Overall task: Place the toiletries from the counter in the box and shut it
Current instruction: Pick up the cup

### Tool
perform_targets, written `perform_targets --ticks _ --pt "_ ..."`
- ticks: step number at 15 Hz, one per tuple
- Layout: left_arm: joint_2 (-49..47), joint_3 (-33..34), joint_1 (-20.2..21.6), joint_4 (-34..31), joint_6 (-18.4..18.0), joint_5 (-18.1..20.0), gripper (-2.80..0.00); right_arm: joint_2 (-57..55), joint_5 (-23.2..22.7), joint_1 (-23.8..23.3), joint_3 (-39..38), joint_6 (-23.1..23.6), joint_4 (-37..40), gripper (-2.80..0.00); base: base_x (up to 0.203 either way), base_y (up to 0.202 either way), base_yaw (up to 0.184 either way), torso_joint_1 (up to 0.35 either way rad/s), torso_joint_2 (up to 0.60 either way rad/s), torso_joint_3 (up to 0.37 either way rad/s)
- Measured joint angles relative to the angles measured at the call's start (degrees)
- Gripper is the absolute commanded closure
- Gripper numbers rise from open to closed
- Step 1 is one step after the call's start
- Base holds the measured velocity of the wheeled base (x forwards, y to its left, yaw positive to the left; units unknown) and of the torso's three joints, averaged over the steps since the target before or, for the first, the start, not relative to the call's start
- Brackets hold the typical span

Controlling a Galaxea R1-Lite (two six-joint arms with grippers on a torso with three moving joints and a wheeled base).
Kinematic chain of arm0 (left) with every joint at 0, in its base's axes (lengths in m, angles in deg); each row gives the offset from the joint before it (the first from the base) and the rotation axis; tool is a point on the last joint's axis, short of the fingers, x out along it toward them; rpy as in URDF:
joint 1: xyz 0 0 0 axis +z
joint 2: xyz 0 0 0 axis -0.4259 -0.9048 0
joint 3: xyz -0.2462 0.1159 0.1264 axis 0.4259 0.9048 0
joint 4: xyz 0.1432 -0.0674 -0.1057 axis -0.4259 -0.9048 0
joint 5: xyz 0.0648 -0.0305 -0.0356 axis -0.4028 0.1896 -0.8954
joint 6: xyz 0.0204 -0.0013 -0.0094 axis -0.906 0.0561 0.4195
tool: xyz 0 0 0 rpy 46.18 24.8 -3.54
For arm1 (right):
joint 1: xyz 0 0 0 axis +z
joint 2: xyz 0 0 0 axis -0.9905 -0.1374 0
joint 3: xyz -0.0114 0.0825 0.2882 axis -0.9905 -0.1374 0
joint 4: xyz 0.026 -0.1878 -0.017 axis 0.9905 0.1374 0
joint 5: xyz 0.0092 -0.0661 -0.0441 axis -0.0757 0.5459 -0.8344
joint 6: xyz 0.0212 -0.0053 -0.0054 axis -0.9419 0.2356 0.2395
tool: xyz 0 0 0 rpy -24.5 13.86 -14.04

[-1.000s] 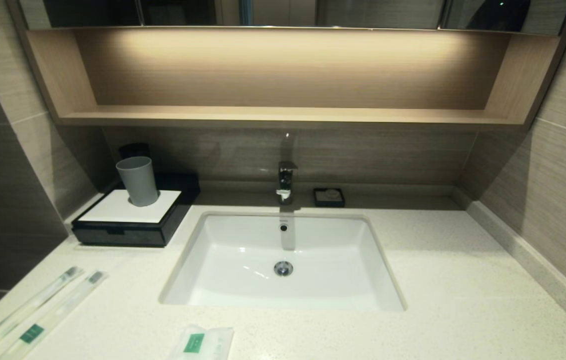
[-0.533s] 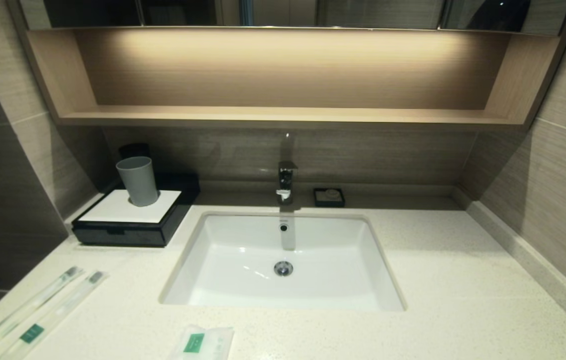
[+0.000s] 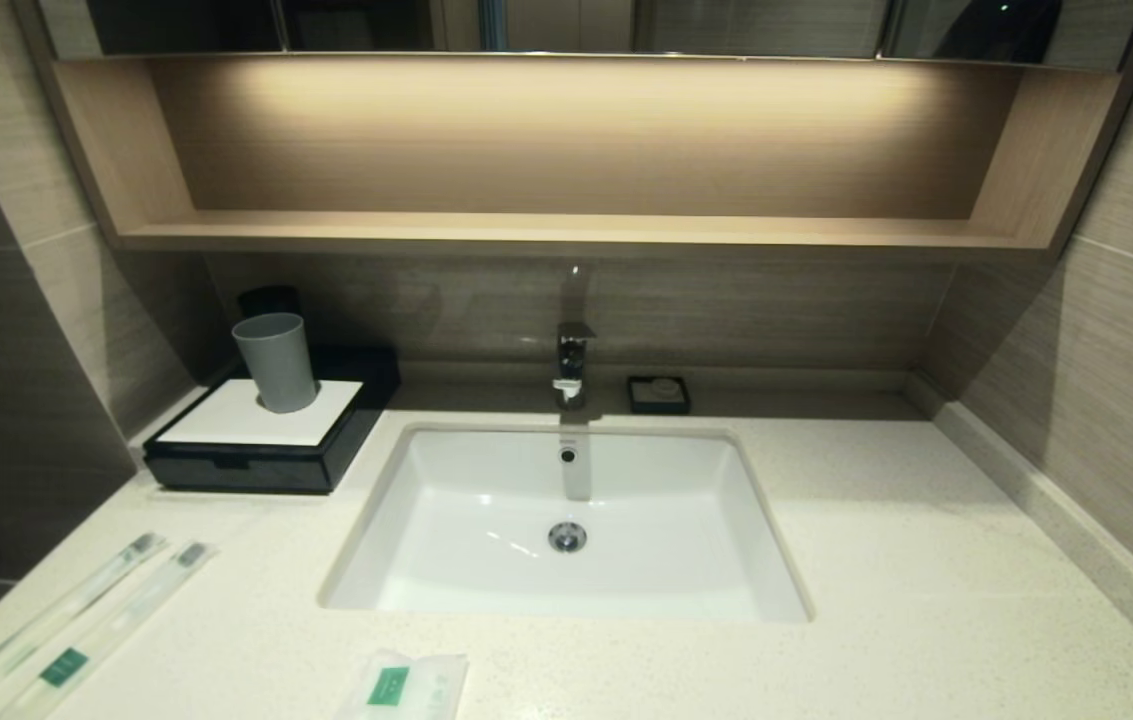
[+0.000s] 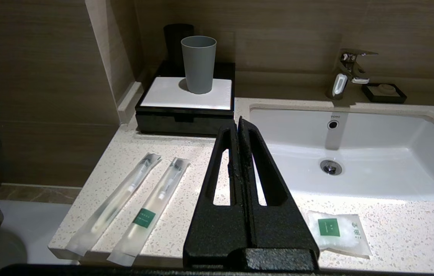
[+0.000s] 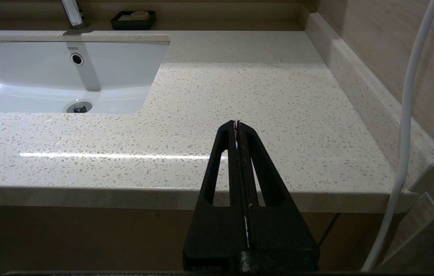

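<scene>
A hotel-style bathroom worktop, with the white sink as its centrepiece. Far to the left of the sink, at the worktop's front corner, two clear-wrapped toothbrushes lie side by side, close together and roughly parallel, the right one's green label towards the near edge. Behind them, against the back wall to the left of the sink, stands the low black box with its white top panel; a grey cup stands upright on that panel, and the front drawer appears to be pushed in, though the dark front makes this hard to judge. The left claw hangs over the front edge of the worktop just left of the sink, fingers pressed together and holding nothing, between the toothbrushes and a small flat white sachet that lies in front of the sink near the worktop's edge. At the back of the sink rises a chrome tap, with a small black soap dish just to its right. Right of the sink, the right claw sits low before the worktop's front edge, fingers likewise pressed together and empty.
</scene>
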Motion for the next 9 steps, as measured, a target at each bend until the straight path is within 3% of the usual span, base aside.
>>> perform_targets --ticks 9 --pt "-19.4 -3.2 0.0 9.7 1.4 -0.3 0.00 0.0 0.0 0.0 0.0 0.0 0.0 0.00 0.000 0.000 0.000 0.000 0.00 0.000"
